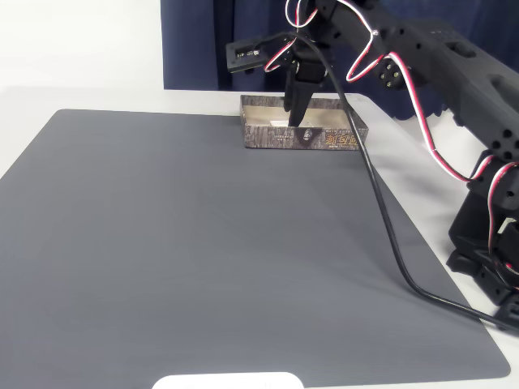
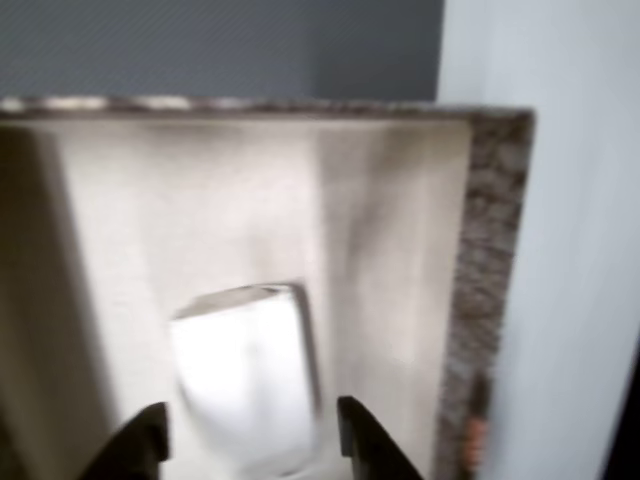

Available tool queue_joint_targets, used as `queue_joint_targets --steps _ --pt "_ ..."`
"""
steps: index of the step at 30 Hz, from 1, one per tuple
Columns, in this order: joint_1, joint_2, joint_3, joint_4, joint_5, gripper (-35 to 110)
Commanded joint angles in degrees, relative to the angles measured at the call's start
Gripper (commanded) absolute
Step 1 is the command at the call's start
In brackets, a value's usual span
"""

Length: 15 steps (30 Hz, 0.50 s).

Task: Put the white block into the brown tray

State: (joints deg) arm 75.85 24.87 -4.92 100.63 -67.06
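Observation:
The brown tray [image 1: 276, 136] stands at the far edge of the grey mat, its bark-patterned front wall and dark label facing the fixed view. My gripper [image 1: 293, 120] reaches down at a slant into it from above. In the wrist view the white block [image 2: 245, 375] lies on the cream floor inside the tray [image 2: 490, 300], slightly blurred. It sits between the two black fingertips of the gripper [image 2: 250, 440]. The gripper is open, with a narrow gap showing on each side of the block.
A large grey mat [image 1: 203, 259] covers the white table. A black cable [image 1: 381, 211] runs from the gripper across the mat's right side to the arm base [image 1: 486, 243]. A dark blue curtain [image 1: 203, 40] hangs behind. A white object [image 1: 227, 381] pokes in at the bottom edge.

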Motion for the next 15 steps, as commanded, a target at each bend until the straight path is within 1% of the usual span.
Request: queue_joint_targets --steps 1,3,8,11,13,15 --pt "-1.93 6.42 -2.29 3.52 3.25 32" --pt "-3.34 10.37 -0.18 5.45 4.92 29" --pt "-7.21 20.83 5.62 5.62 9.14 23" --pt "-9.05 27.69 11.07 5.62 10.99 17" --pt "-10.20 31.73 14.77 5.62 12.04 11" --pt "-11.51 35.68 20.39 5.62 12.30 0"
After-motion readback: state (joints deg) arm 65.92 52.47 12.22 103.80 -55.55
